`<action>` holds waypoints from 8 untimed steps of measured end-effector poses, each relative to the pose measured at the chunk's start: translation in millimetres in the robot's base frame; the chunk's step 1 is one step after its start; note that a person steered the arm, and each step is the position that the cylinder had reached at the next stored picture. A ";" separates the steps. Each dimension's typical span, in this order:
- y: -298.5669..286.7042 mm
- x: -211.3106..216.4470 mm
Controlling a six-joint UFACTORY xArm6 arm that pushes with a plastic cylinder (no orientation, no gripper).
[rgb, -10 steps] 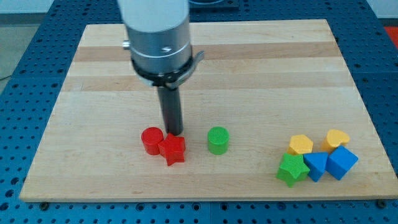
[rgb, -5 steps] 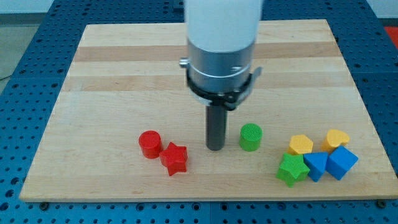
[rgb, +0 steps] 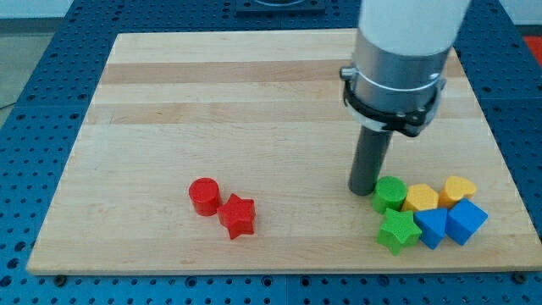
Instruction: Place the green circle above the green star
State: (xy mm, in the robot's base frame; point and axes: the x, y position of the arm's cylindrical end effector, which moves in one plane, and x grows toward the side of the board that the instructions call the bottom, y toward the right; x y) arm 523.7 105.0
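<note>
On the wooden board (rgb: 254,93), my tip (rgb: 363,191) touching the left side of green circle (rgb: 389,194), just beyond green star (rgb: 397,230); no gripper, bare rod only

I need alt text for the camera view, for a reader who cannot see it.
My tip touches the left side of the green circle, which sits just above the green star beside yellow and blue blocks. A red circle and red star lie at the wooden board's lower left.
</note>
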 end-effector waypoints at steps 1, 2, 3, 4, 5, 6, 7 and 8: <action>-3.8 0.0; -49.1 -8.3; -106.9 -16.3; -184.2 -25.4; -283.8 -25.0; -364.7 16.0; -365.8 72.5; -324.4 83.4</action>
